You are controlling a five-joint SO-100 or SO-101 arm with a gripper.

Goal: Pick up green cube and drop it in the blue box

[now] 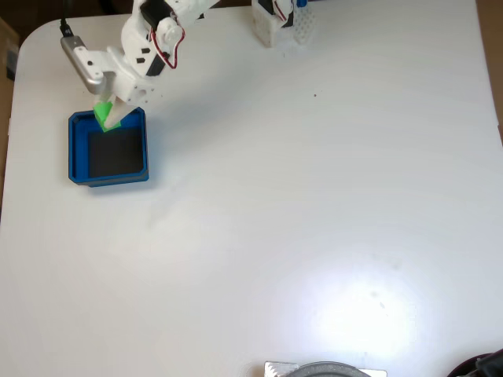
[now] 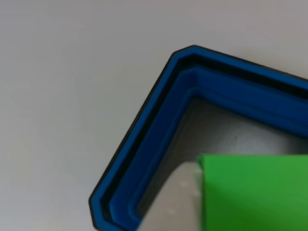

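Fixed view is showing a white table (image 1: 314,220) with one white arm reaching down at upper left; a white holder (image 1: 281,22) is standing at the top edge, well apart, and a grey round object (image 1: 326,369) is peeking in at the bottom edge; nothing is lying between them. One box (image 1: 78,149) is sitting at left, its dark floor looking bare. The gripper (image 1: 108,119) is gripping one cube (image 1: 104,115) over the box's top wall. Other view is showing the cube (image 2: 255,192) close up beside a white finger (image 2: 175,204), above the box (image 2: 144,139) corner.
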